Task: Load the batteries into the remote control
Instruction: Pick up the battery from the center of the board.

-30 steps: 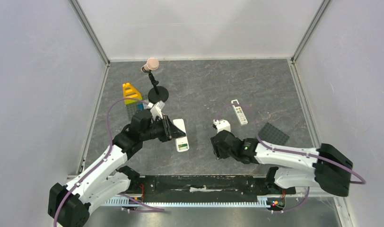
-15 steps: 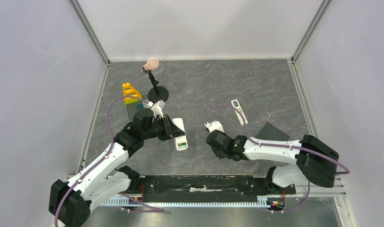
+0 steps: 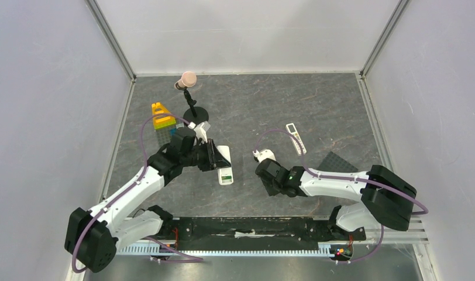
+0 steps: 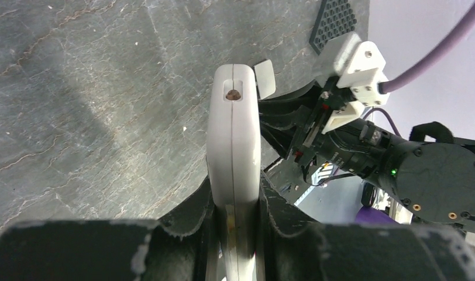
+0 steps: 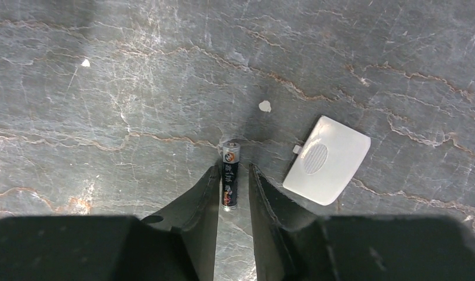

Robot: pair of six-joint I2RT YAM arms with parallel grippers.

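The remote control, white and seen edge-on, is clamped between the left gripper's fingers and held above the table; in the top view the remote control hangs left of centre with its display end toward the arms. One dark battery lies on the table between the fingers of my right gripper. The left finger is against it and a narrow gap shows at the right finger. No other batteries are in view.
A white battery cover lies just right of the right gripper. A slim white remote and a dark studded plate lie to the right. A yellow-green brick stack and a black stand sit at the back left.
The right arm swung left toward the table's middle and its jaws narrowed around the battery. The left arm shifted the remote slightly right and further away.
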